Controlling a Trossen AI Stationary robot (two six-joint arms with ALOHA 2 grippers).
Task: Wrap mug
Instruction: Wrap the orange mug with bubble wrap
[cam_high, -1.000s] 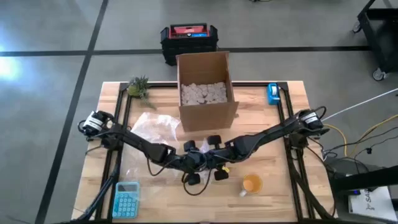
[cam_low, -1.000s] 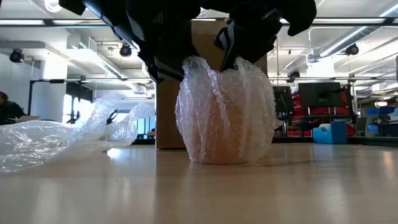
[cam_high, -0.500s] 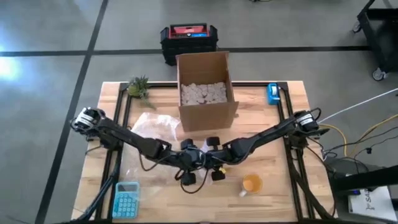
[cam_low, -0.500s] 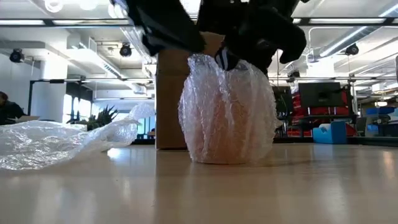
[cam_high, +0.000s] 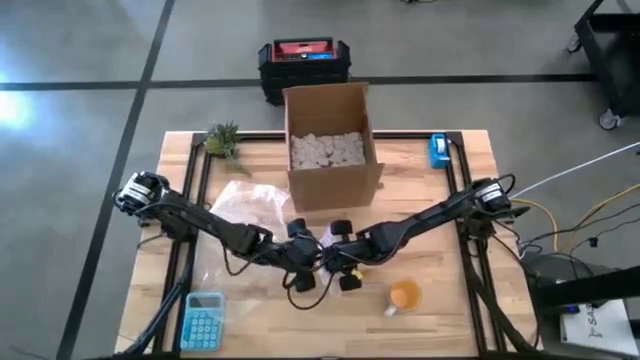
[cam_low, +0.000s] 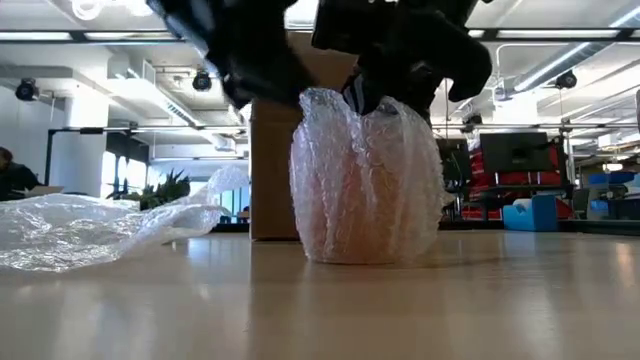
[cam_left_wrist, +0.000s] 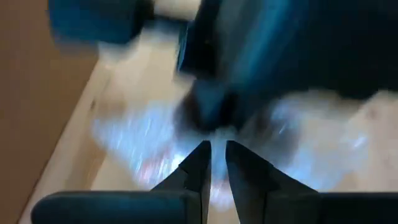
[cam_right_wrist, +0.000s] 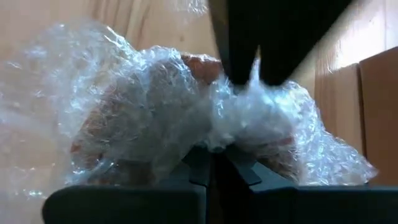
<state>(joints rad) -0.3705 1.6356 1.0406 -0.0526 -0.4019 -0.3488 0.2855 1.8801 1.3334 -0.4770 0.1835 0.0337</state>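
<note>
Two dark arms stretch low across the pale wooden tabletop (cam_high: 440, 310) to meet before the brown cardboard box (cam_high: 330, 140); the left claw hovers empty while the right claw (cam_right_wrist: 217, 163) pinches the clear bubble wrap around the orange mug (cam_low: 365, 185).

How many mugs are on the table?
2: a bubble-wrapped mug mid-table under both pincers, and a bare orange mug near the front edge, to the right. Another could hide behind the cardboard box.

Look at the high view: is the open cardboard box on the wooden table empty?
No, the open brown cardboard box holds a layer of pale packing pieces that covers its bottom.
</note>
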